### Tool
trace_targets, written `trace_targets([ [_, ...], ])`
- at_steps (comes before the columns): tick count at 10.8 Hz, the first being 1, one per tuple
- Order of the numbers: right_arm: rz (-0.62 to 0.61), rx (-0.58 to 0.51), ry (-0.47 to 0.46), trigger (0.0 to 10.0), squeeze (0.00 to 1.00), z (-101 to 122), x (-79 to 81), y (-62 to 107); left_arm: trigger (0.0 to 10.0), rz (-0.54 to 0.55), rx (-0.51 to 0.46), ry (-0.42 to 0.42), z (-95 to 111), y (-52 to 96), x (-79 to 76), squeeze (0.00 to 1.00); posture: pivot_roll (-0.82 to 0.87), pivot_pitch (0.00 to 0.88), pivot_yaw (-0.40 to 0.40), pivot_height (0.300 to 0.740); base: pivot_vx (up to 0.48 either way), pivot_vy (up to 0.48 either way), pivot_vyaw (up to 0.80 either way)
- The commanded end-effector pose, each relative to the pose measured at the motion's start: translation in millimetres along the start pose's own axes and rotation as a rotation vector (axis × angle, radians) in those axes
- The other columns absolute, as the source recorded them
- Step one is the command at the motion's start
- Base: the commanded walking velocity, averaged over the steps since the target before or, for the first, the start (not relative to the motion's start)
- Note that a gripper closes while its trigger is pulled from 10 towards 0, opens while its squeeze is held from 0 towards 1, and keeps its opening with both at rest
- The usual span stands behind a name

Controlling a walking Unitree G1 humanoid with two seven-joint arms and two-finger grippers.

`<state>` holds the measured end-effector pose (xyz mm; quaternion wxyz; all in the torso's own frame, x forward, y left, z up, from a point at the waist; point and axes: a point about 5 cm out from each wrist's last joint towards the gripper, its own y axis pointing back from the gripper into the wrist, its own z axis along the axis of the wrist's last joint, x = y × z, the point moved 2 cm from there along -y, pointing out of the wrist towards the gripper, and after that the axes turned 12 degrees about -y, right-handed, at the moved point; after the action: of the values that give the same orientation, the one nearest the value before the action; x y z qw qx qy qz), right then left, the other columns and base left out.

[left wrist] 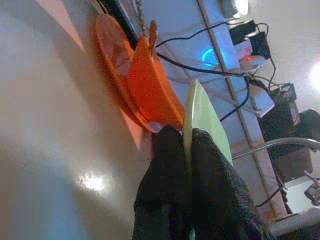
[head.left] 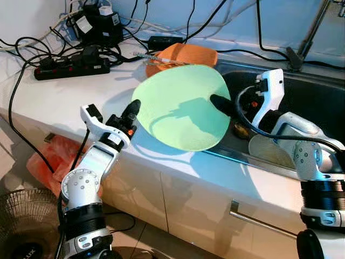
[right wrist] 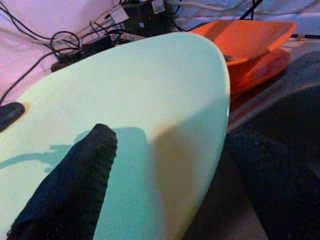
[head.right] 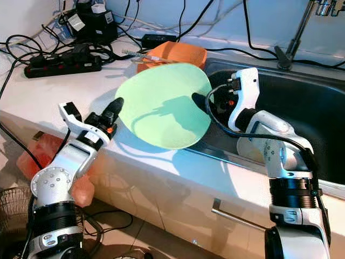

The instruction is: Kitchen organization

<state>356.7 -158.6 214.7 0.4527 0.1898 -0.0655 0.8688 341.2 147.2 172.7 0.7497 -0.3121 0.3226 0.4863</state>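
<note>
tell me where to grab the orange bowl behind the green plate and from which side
Grip the orange bowl by its raised rim, coming from above on the sink side. It sits on an orange plate, so its walls stand clear. The green plate, held by the left gripper, blocks the front; cables crowd the back.

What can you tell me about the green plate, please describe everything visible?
The green plate is round, pale, smooth and plain, plastic by its look. It is held tilted above the counter edge, beside the sink. The left gripper pinches its rim on one side; the right gripper is open around the opposite rim. Orange dishes lie behind it.
</note>
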Motion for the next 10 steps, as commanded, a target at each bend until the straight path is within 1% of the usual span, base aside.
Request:
trace_targets([
  [1,0.022,-0.014,-0.008,10.0,0.0,6.5,5.1,-0.1,0.0,-0.078,-0.049,-0.006,11.4,-1.4,-12.9,0.0,0.11,0.044,0.079,0.74,0.0,0.0,0.0],
  [3,0.1,0.027,-0.1,10.0,0.0,0.0,16.0,2.5,0.0,-0.106,-0.066,-0.02,16.2,-4.3,-17.6,0.0,0.11,0.044,0.081,0.74,0.0,0.0,0.0],
  [5,0.113,0.052,-0.128,10.0,0.0,-4.0,19.1,3.3,0.0,-0.153,-0.06,-0.038,17.2,-5.3,-26.0,0.0,0.1,0.047,0.079,0.74,0.0,0.0,0.0],
  [6,0.135,0.073,-0.165,10.0,0.0,-7.0,22.1,4.6,0.0,-0.174,-0.066,-0.043,20.1,-8.1,-29.0,0.0,0.1,0.047,0.079,0.74,0.0,0.0,0.0],
  [7,0.147,0.084,-0.173,8.9,0.0,-8.8,24.3,4.9,0.0,-0.182,-0.065,-0.043,19.9,-9.3,-30.3,0.0,0.1,0.047,0.079,0.74,0.0,0.0,0.0],
  [8,0.152,0.084,-0.181,1.7,0.0,-9.6,25.9,4.5,0.0,-0.187,-0.063,-0.046,19.7,-9.8,-30.8,0.0,0.1,0.047,0.081,0.74,0.0,0.0,0.0],
  [9,0.163,0.077,-0.195,0.0,0.0,-8.9,28.0,4.4,0.0,-0.189,-0.063,-0.048,19.8,-10.0,-30.7,0.0,0.1,0.046,0.081,0.74,0.0,0.0,0.0],
  [10,0.162,0.071,-0.21,0.0,0.0,-7.6,28.4,4.6,0.0,-0.184,-0.061,-0.053,20.4,-9.9,-28.5,0.0,0.1,0.046,0.082,0.74,0.0,0.0,0.0],
])
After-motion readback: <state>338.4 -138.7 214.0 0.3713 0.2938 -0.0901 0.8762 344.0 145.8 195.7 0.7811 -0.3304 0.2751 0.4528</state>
